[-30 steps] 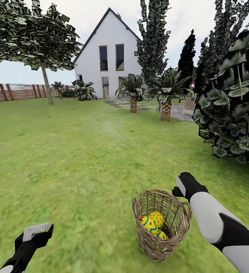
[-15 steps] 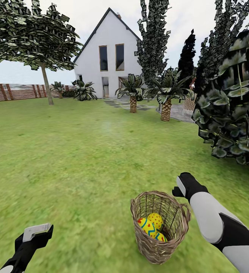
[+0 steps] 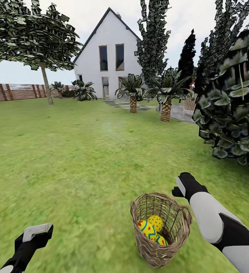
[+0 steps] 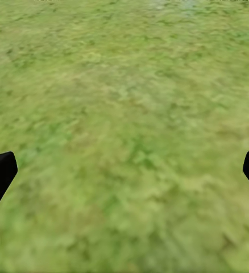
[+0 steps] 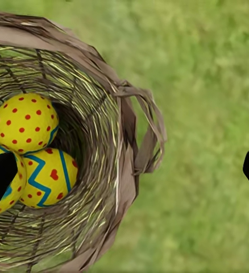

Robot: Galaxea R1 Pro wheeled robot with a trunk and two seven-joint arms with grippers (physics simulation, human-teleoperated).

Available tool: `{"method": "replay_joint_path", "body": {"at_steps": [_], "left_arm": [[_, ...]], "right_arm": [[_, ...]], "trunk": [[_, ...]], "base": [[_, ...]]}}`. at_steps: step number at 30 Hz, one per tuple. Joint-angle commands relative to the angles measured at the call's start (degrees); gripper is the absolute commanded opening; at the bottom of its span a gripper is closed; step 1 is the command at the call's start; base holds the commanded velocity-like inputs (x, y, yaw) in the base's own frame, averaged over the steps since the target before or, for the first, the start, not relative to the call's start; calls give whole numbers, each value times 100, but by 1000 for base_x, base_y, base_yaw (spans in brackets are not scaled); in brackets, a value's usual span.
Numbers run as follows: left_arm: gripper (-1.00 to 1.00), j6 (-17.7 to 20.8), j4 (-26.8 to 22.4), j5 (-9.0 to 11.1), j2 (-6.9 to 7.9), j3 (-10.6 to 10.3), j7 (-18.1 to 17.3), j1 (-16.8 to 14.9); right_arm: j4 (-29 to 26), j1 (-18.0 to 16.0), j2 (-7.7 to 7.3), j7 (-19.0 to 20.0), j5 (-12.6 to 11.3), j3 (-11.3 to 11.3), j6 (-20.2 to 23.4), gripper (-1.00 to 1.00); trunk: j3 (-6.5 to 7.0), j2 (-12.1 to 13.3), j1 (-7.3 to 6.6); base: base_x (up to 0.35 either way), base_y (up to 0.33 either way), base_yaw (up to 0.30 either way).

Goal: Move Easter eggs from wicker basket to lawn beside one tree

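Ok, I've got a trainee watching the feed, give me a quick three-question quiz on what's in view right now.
1. True or false: all three Easter eggs lie inside the wicker basket.
2. Which gripper is nearer the basket: A) left gripper B) right gripper?
3. Fill in: in the left wrist view, the ground below the open fingers is bare ____.

Key
1. True; the right wrist view shows them together at the bottom.
2. B; it hovers just beyond the rim by the loop handle, fingers apart.
3. lawn.
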Motion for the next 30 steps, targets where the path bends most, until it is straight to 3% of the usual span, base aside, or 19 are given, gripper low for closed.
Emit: {"method": "replay_joint_path", "body": {"at_steps": [1, 14, 30], "left_arm": [[100, 34, -10, 25, 1, 0, -2, 0], [100, 41, -4, 19, 5, 0, 11, 0], [100, 46, 7, 16, 9, 0, 16, 0]], "right_arm": [[-3, -5, 4, -21, 0, -30, 11, 100], [-1, -5, 4, -21, 2, -30, 11, 100], [82, -5, 4, -21, 2, -30, 2, 100]], "trunk": [[-5, -2, 0], [-5, -2, 0], [-5, -2, 0]], "base": [[68, 0, 0], [67, -5, 0], [28, -100, 0]]}}
